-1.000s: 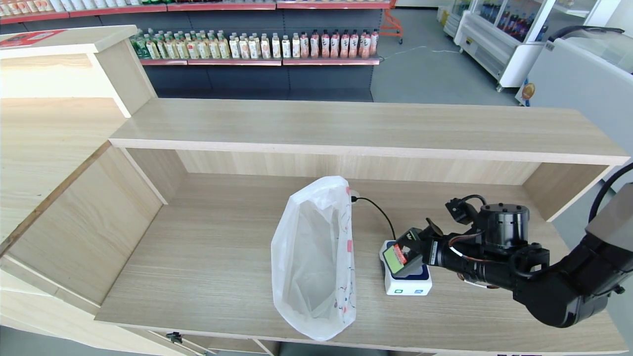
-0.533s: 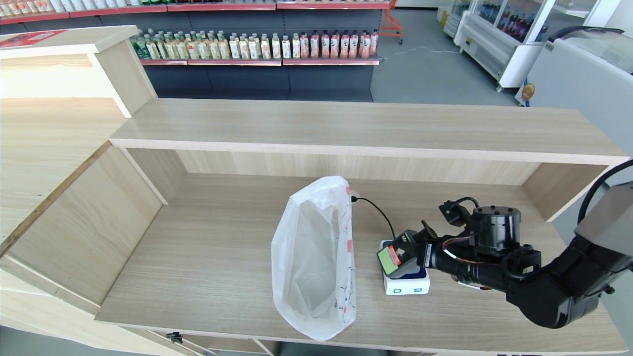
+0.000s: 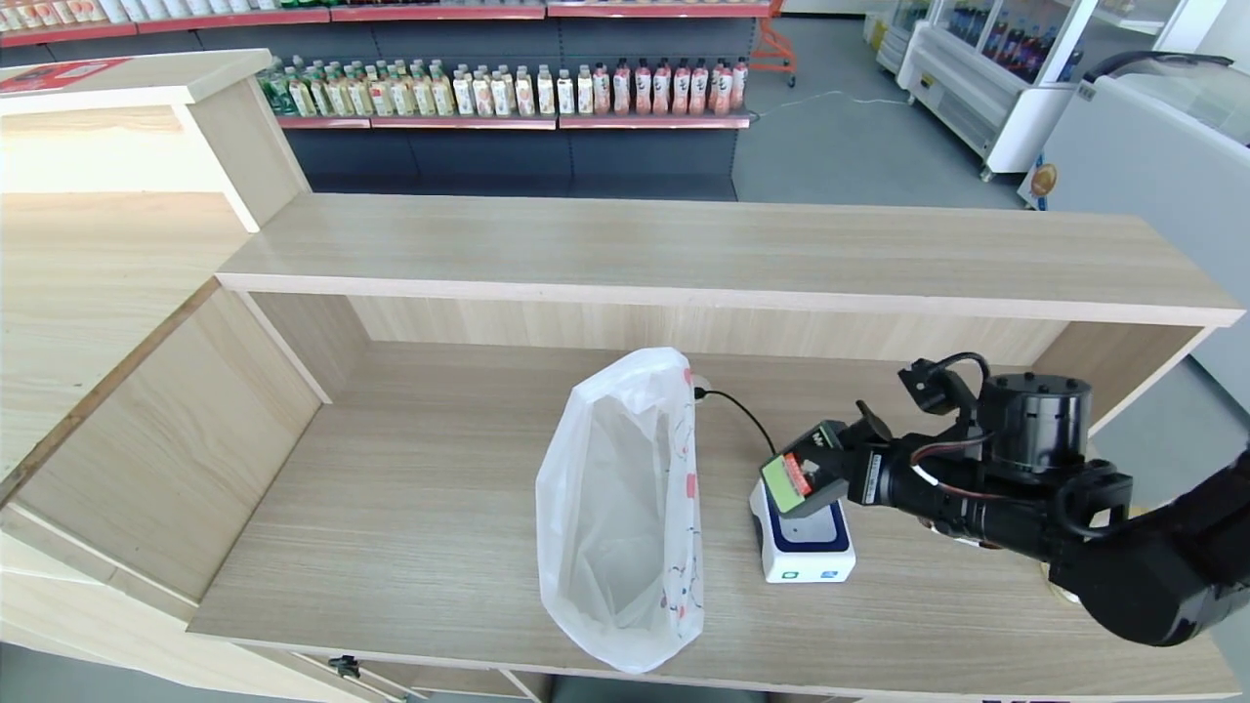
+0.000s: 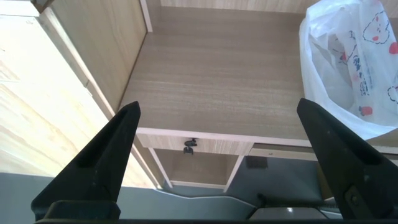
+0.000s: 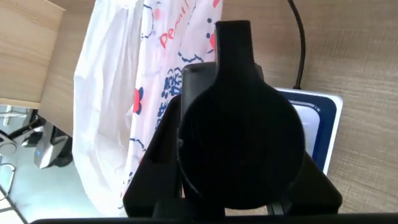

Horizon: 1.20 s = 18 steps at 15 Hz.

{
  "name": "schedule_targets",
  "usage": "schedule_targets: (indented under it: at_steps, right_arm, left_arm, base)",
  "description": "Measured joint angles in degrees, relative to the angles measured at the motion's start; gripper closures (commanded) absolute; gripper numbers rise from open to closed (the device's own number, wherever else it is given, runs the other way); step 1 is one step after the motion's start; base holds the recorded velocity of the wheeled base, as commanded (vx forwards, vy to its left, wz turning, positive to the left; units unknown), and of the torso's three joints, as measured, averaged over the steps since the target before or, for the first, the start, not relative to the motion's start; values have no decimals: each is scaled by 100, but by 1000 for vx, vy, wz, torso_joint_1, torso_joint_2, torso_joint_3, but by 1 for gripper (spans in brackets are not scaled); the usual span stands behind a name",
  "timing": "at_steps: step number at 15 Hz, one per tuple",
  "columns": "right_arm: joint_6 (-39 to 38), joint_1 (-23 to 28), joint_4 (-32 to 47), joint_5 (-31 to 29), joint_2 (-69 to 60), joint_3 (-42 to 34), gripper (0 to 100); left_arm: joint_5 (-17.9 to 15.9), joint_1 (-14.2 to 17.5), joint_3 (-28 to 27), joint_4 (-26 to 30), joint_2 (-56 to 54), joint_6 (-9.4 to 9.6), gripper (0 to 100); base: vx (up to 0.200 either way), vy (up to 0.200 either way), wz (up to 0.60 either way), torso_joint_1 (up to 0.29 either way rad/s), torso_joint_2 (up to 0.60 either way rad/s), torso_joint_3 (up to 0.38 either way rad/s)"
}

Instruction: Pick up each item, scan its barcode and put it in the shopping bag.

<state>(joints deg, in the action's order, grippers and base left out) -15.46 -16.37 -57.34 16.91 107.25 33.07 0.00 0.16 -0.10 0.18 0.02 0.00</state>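
My right gripper (image 3: 815,474) is shut on a small dark item with a green and red label (image 3: 789,480), held just above the white and blue barcode scanner (image 3: 803,542) on the counter. In the right wrist view the item's round dark underside (image 5: 239,140) sits in front of the scanner (image 5: 317,134) and the bag (image 5: 134,93). The white plastic shopping bag (image 3: 625,508) stands open to the left of the scanner. My left gripper (image 4: 217,155) hangs open off the counter's front edge, with the bag (image 4: 354,68) off to one side.
A black cable (image 3: 747,420) runs from the scanner toward the back wall behind the bag. The counter's raised upper ledge (image 3: 723,254) overhangs the work surface (image 3: 410,508). Wooden side walls close the recess on the left and right.
My right gripper has lifted the item up and a little to the right, away from the scanner's face, after dipping toward it half a second ago. The bag and scanner have stayed put.
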Motion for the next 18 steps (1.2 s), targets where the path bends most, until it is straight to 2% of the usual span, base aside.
schedule_targets:
  at_steps: [2,4,9,12,15,18]
  right_arm:
    - [956,218,318,-38,-561,-168,100]
    - [1352,375,422,-194,-946,-560,100]
    - [1371,445,408,-230,-1243,-686,100]
    - [1321,450,393,-158,-1291,-670,100]
    - [1122,393,235,389,-1271,-585,100]
    - [1002,249,195,553,-1123,-585,100]
  left_arm:
    - [0,0,0,0,0,0,0]
    - [-2,0,0,0,0,2,0]
    - [-7,0,0,0,0,5,0]
    - [-7,0,0,0,0,10,0]
    - [-10,0,0,2,0,21,0]
    - [-7,-2,0,2,0,5,0]
  base:
    - [0,0,0,0,0,0]
    - [0,0,0,0,0,0]
    - [0,0,0,0,0,0]
    - [0,200,0,1,1,1]
    - [0,200,0,-4,-2,5]
    - [0,0,0,0,0,0]
